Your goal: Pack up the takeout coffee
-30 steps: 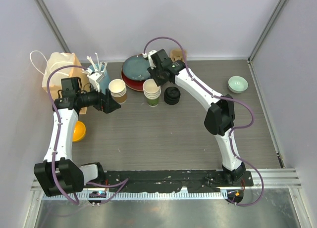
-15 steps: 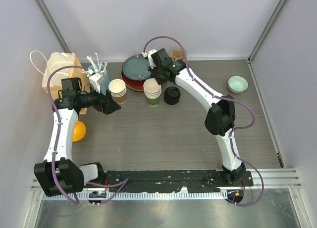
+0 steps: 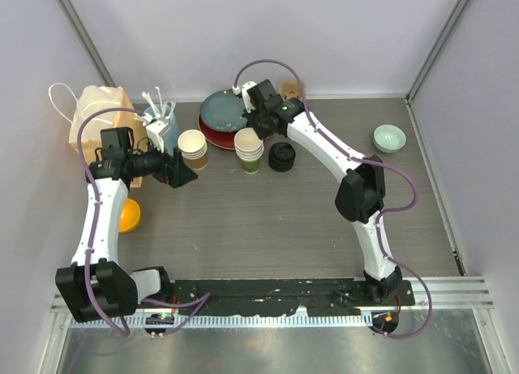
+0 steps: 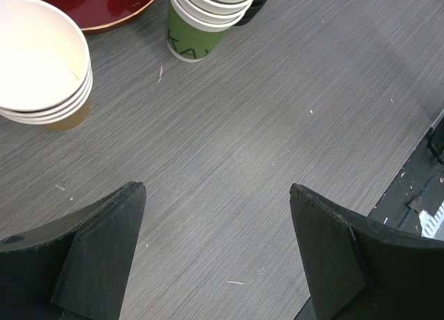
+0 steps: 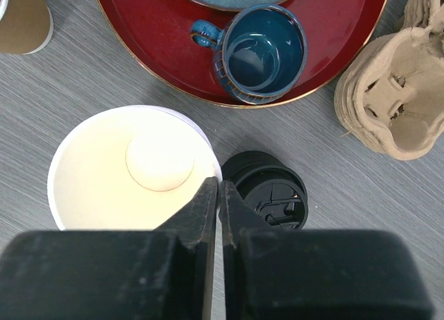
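Note:
The paper cups show only as nested stacks; a single takeout coffee cup standing apart is out of view. My right gripper [image 5: 218, 188] [image 3: 254, 133] is shut on the right rim of the top cup of the green-sided stack [image 5: 132, 171] [image 3: 249, 151], one finger inside it and one outside. A stack of black lids [image 5: 267, 191] [image 3: 282, 156] stands just right of it. A brown-sided stack [image 3: 193, 148] [image 4: 41, 63] stands to the left. My left gripper [image 4: 218, 188] [image 3: 185, 173] is open over bare table, short of both stacks.
Behind the cups a red plate [image 5: 152, 42] carries a blue plate [image 3: 220, 110] and a blue mug [image 5: 263, 53]. Pulp cup carriers [image 5: 388, 91] lie at the back. At the left are a paper bag [image 3: 97, 114], a light-blue stirrer cup [image 3: 162, 129] and a yellow bowl [image 3: 129, 215]. A pale green bowl [image 3: 388, 137] sits far right.
The right gripper's jaws have closed onto the rim of the green stack's top cup. The left arm has not moved.

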Controlling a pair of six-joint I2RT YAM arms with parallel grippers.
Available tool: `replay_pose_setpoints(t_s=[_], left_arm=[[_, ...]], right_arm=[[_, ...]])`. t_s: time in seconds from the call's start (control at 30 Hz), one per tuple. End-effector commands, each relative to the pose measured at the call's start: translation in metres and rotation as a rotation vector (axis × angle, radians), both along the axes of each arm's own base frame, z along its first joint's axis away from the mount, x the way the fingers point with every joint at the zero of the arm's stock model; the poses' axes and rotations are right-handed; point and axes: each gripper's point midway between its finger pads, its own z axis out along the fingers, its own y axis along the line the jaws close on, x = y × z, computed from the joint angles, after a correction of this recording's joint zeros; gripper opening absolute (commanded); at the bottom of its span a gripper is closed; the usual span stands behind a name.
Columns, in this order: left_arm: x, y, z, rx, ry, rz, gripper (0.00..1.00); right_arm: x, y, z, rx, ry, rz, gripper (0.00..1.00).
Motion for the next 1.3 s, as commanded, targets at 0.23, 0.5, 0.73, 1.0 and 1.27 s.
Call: replay_pose_setpoints(t_s=[0.23, 0.5, 0.73, 1.0, 1.27], left_arm=[[0.001, -0.002, 0.019, 0.004, -0.059, -0.017, 0.89], [0.009, -0.001, 0.022, -0.032, -0.027, 0.042, 0.87], [0.016, 0.003, 0.024, -0.033, -0.016, 0.101, 0.84], [0.026, -0.013, 0.025, -0.058, 0.035, 0.147, 0.63], [0.045, -0.041, -0.004, -0.029, 0.143, 0.126, 0.55]], right_arm=[[-0.004, 0.009, 0.049, 0.083, -0.077, 0.052, 0.01], [-0.012, 0.012, 0.085, 0.170, -0.113, 0.060, 0.01], [-0.012, 0.014, 0.090, 0.246, -0.078, 0.065, 0.01], [-0.022, 0.027, 0.077, 0.365, 0.049, 0.121, 0.01], [-0.025, 0.026, 0.078, 0.379, 0.053, 0.105, 0.01]])
